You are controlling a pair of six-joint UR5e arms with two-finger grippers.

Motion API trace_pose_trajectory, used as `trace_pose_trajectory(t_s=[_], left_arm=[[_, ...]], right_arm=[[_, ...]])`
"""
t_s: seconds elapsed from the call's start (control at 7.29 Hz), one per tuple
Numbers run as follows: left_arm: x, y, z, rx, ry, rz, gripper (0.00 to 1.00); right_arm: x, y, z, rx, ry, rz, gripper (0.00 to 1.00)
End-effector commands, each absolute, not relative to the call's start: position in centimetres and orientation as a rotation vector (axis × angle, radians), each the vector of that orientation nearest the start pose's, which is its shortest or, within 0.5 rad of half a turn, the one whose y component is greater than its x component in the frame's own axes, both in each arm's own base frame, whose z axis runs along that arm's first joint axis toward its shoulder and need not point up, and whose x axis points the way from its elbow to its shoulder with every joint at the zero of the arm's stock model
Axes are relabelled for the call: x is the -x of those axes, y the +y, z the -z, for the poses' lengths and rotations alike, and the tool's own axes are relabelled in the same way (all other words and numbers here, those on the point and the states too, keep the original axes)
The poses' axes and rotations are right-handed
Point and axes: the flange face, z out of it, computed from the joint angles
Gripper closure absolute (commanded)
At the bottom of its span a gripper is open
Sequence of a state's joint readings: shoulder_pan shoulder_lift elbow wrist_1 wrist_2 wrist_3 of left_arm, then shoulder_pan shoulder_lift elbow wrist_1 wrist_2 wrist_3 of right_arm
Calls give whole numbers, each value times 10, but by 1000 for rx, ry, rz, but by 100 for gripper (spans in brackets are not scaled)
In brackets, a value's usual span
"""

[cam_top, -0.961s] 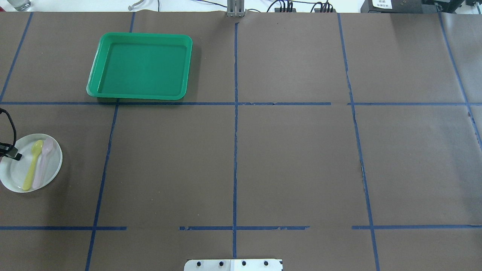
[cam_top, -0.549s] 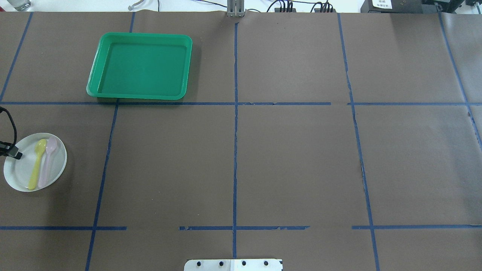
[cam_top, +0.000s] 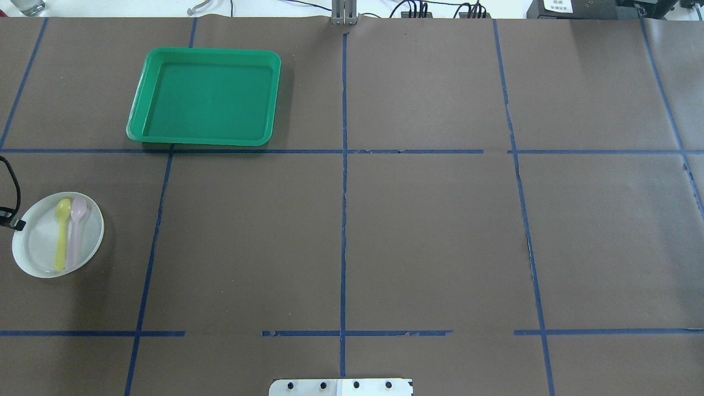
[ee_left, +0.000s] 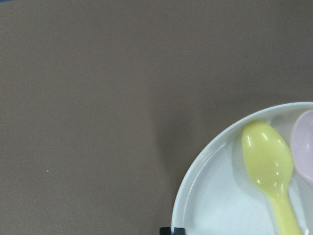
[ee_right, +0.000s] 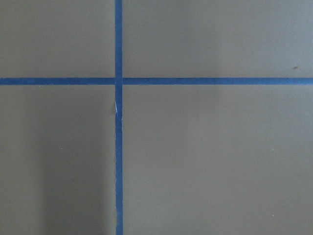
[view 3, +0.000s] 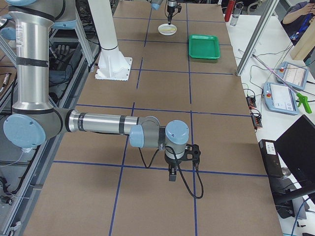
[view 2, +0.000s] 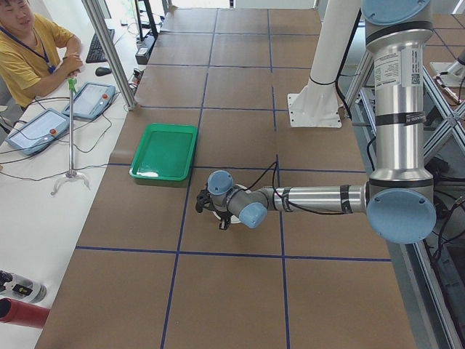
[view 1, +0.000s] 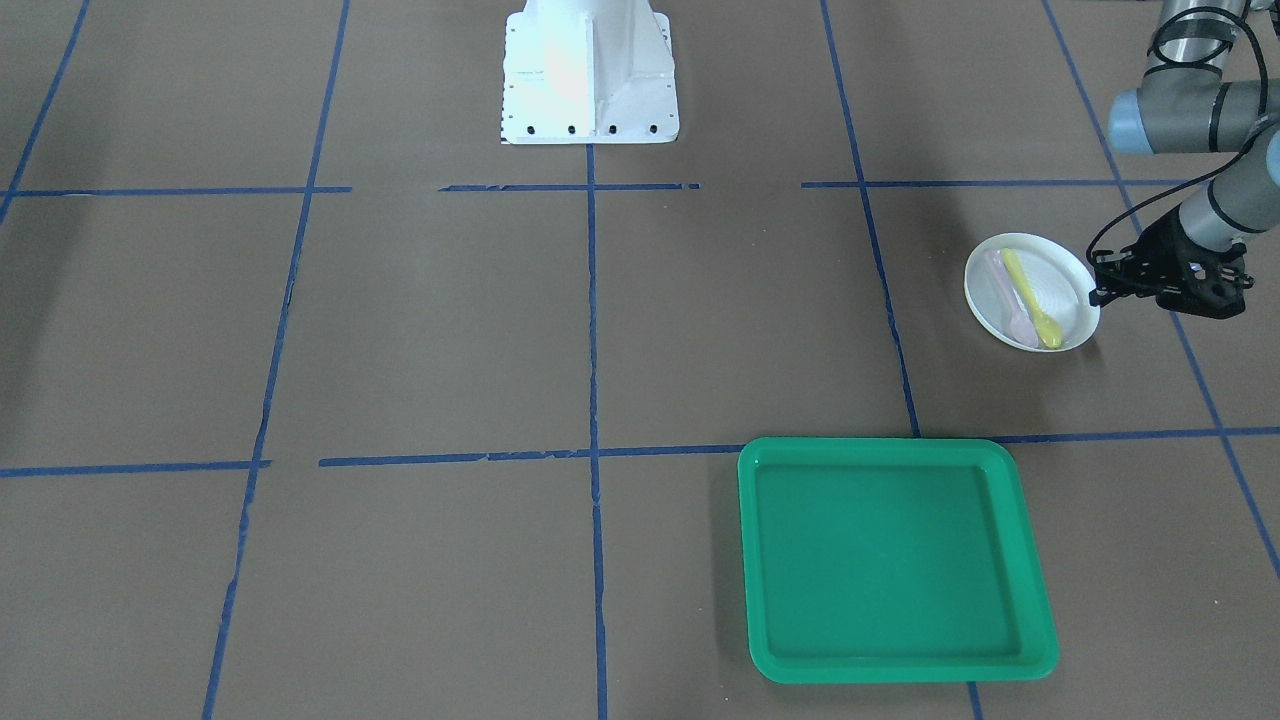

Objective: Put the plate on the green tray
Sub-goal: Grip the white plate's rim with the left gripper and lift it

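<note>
Left gripper [view 1: 1097,290]: fingers pinched together on the outer rim of the plate [view 1: 1066,283]. It reads as a firm grip, though the wrist view shows only a sliver of black fingertip at the rim.

Right gripper [view 3: 172,173]: you only get it from the side camera, high over the bare table [cam_top: 429,231], with a crossing of blue tape [ee_right: 118,81] under its wrist camera. Cannot tell whether it is open or closed. It looks uninvolved.

The plate is well in from the table's edge on the robot's left, in the middle row of the taped grid. Two loose spoons lie side by side in it: yellow spoon [cam_top: 61,234] and pink spoon [cam_top: 76,231]. A soft shadow beside the plate suggests it may be just off the surface, but that is not certain.

The green tray [cam_top: 204,99] is well apart, farther out from the robot. It is bare inside, with its near rim along a line of blue tape.

Judgement: the grasp is made and the carry is the step in hand. Next you need to travel outward and a little inward to the tray. Hold the plate level so the spoons don't slide, clear the raised rim, set the plate flat inside, then release.
</note>
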State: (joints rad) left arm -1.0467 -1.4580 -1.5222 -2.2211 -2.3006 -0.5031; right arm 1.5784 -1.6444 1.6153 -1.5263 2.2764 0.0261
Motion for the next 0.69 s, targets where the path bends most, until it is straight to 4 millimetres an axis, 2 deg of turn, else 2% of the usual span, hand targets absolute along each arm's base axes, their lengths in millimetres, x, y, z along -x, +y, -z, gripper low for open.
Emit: trace_pose_trajectory(t_s=[0.0, 0.27, 0.41, 0.55], left_arm=[[-151, -441, -657, -80, 881, -161, 100], [-125, -451, -644, -124, 893, -117, 100], [-118, -461, -635, -144, 906, -102, 100], [-119, -474, -622, -159, 916, -100, 100]], right_arm=[[-72, -461, -672, -8, -706, -27, 0], [-72, -461, -672, -8, -706, -27, 0], [-72, -461, -672, -8, -706, -27, 0], [-72, -461, -672, -8, -706, -27, 0]])
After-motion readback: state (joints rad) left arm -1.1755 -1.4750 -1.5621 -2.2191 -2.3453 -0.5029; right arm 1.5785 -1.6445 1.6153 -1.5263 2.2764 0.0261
